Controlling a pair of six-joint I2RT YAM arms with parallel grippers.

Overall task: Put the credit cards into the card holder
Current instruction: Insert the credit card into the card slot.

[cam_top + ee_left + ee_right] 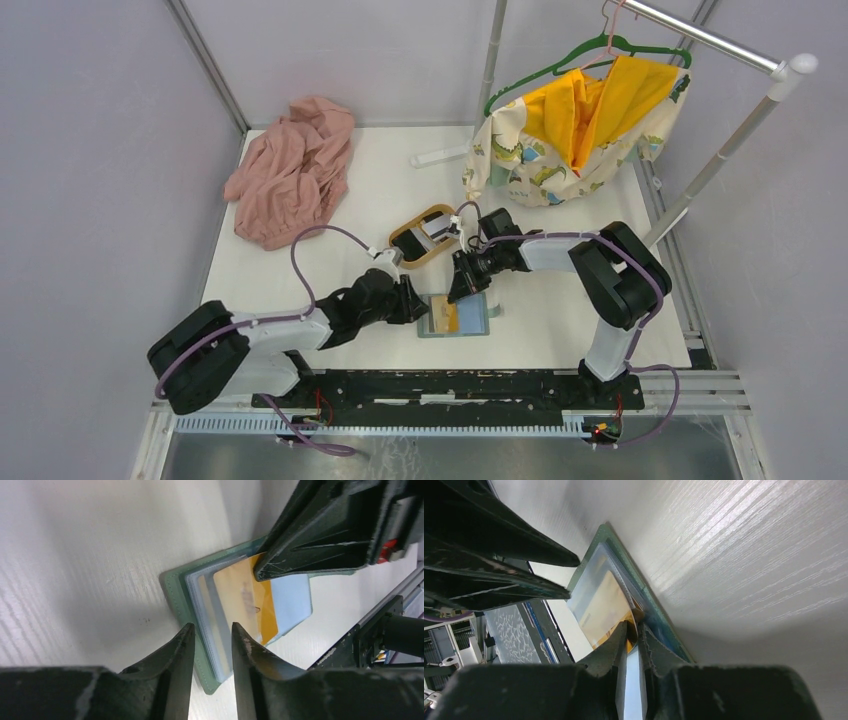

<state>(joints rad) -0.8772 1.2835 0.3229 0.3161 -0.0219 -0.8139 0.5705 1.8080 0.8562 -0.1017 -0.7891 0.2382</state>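
Two pincers meet over the open card holder [472, 318], which lies flat on the white counter [560, 325], left pincer [421, 306] facing right pincer [460, 292]. From the left wrist, its jaws stand slightly apart above the holder's green edge, gripping nothing. From the right wrist, narrowly parted fingertips touch an orange card [606, 612] lying in the holder; whether they pinch it, I cannot tell.

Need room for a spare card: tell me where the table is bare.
Bare: between pink cloth and wooden tray; between card holder and right arm's base. Crowded: around the card holder, where left gripper and right gripper meet.
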